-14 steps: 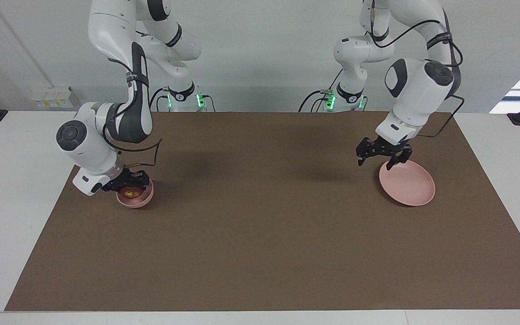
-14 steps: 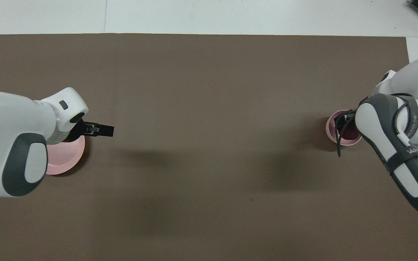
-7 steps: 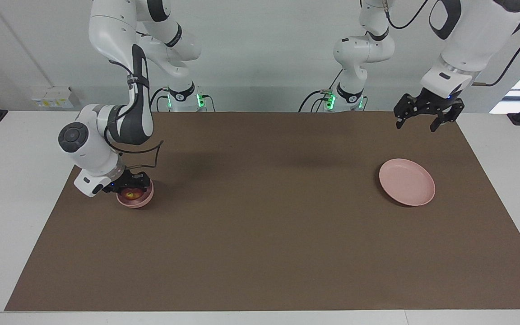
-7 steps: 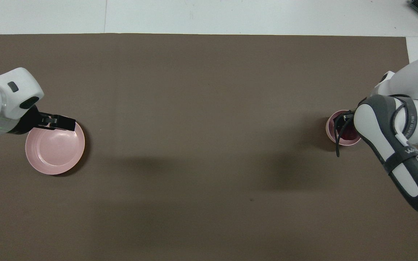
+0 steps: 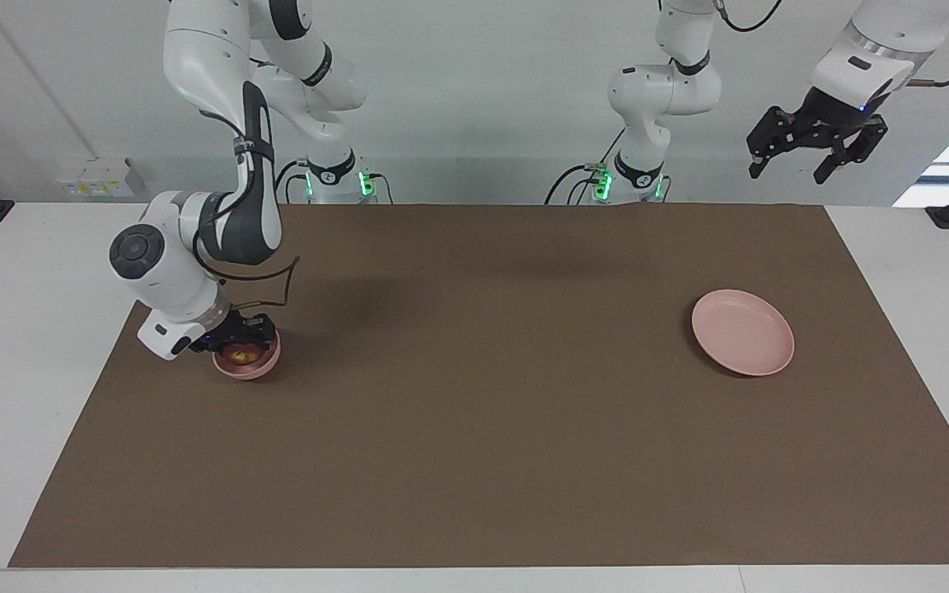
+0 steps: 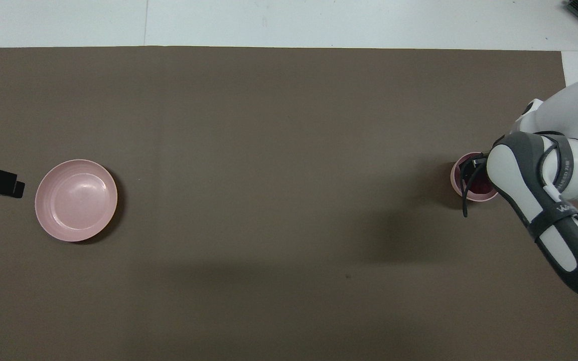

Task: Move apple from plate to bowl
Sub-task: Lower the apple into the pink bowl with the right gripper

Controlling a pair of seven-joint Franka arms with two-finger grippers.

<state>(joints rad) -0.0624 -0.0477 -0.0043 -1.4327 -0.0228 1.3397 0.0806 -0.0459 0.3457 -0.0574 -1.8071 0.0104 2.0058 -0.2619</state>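
Resting in the bowl (image 5: 249,357), the apple (image 5: 243,354) sits by the right gripper (image 5: 237,337), finger state unclear; careless withdrawal could tip it. The left gripper (image 5: 816,148), fingers apart, waits high above the plate (image 5: 743,332).

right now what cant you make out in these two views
- Right gripper: in both views whether it grips the apple in the bowl; its arm covers it in the overhead view.
- Left gripper: the overhead view's edge cuts it off.
- Plate: nothing hidden.
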